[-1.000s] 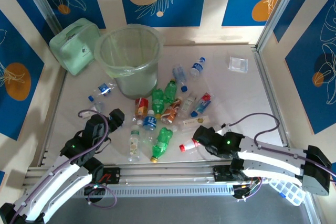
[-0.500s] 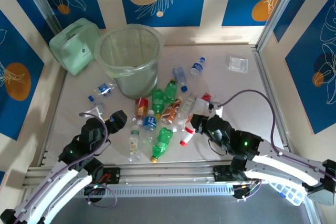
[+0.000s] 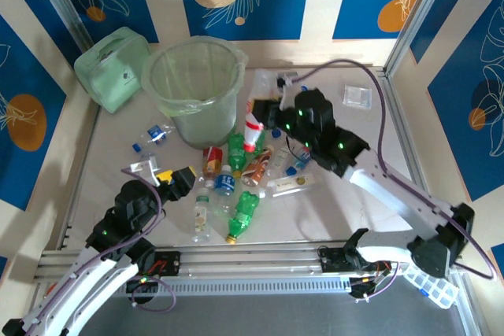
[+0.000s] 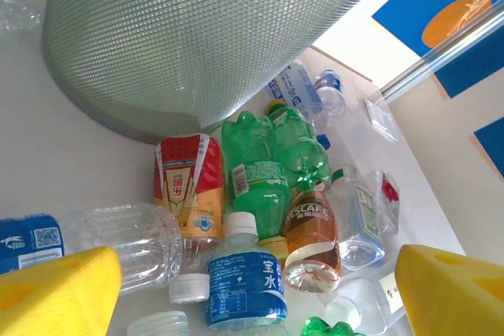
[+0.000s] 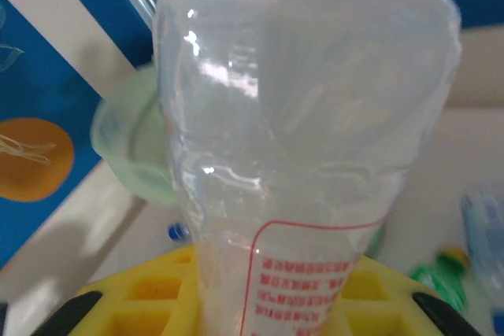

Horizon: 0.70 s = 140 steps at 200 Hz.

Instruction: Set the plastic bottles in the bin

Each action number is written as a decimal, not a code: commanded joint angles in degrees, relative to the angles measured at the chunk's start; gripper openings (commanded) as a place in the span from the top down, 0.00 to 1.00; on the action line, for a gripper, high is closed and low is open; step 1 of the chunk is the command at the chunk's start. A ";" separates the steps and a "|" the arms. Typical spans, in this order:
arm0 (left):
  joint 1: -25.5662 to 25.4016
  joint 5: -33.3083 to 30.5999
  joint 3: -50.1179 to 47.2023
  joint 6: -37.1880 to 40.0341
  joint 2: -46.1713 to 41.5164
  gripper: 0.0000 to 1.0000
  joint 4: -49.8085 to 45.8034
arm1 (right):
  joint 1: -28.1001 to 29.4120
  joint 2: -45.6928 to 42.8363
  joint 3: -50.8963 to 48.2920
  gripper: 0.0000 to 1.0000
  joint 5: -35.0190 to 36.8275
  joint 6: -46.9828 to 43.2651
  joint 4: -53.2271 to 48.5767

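Looking down from the top external view, the right arm (image 3: 378, 182) is stretching across the surface (image 3: 354, 147) toward the bin (image 3: 205, 116). Its jaws are clamping a white bottle (image 3: 252, 125) in the air just beside the bin's near-right wall. The bottle is being carried high, probably so that it clears the lined rim before release. The other plastic bottles (image 3: 236, 151) are lying loose in a heap just in front of the bin. The left arm (image 3: 87, 277) is hovering at the near-left edge of that heap, its jaws standing wide apart and holding nothing, seemingly lining up the next pick.

From the left wrist, the yellow pads (image 4: 55, 289) are sitting wide apart at both bottom corners. A blue-labelled bottle (image 4: 240, 289) is lying between them, with a red-labelled bottle (image 4: 187, 186) and green bottles (image 4: 256, 171) beyond, near the foot of the bin's meshed wall.

From the right wrist, the white bottle is rising straight out of the closed right pads (image 5: 157, 297), gripped around its middle. A pale-green tub (image 5: 126, 147) is showing behind it, in the corner by the wall.
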 commanded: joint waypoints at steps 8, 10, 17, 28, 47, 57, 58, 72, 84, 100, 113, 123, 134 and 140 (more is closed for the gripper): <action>-0.28 2.21 -1.19 2.70 -0.98 0.11 3.53 | -3.13 9.16 13.93 0.66 -10.92 -5.54 2.15; -0.29 2.31 -1.26 2.74 -1.06 0.11 3.65 | -3.26 9.90 14.99 0.66 -11.12 -5.63 1.98; -0.27 2.64 -1.44 2.88 -1.38 0.11 4.07 | -3.62 12.41 18.71 0.65 -12.55 -6.26 1.44; -0.29 2.87 -1.49 3.01 -2.06 0.11 4.23 | -4.04 16.45 24.56 0.61 -14.53 -7.66 0.77; -0.23 2.63 -1.55 3.49 -3.89 0.11 4.02 | -4.50 23.93 34.26 0.60 -16.16 -10.26 0.21; -0.27 2.72 -1.79 3.65 -4.70 0.11 4.06 | -4.87 28.21 39.99 0.59 -16.77 -11.05 -0.65; -0.28 2.75 -1.80 3.68 -4.78 0.11 4.13 | -4.92 28.81 40.60 0.59 -16.86 -11.09 -0.81; -0.29 3.38 -2.06 3.97 -5.29 0.15 4.72 | -5.49 36.43 50.70 0.56 -18.51 -11.65 -4.58; -0.22 3.74 -1.91 4.20 -5.30 0.15 4.91 | -5.59 43.32 60.11 0.55 -19.34 -12.59 -9.43; -0.28 3.75 -1.75 4.59 -5.26 0.15 4.85 | -5.37 52.25 72.19 0.54 -20.80 -13.65 -15.87; -0.29 3.84 -1.81 4.73 -5.30 0.15 5.08 | -5.15 59.39 81.37 0.54 -21.84 -14.34 -20.41; -0.28 3.91 -1.81 4.68 -5.22 0.15 5.08 | -4.98 63.85 86.80 0.54 -22.43 -14.71 -23.08; -0.29 4.04 -1.86 4.51 -5.30 0.16 5.14 | -4.86 66.95 89.72 0.54 -23.50 -15.24 -24.33; -0.29 4.32 -1.81 4.51 -5.30 0.15 5.31 | -4.80 67.81 89.59 0.54 -23.86 -15.62 -24.09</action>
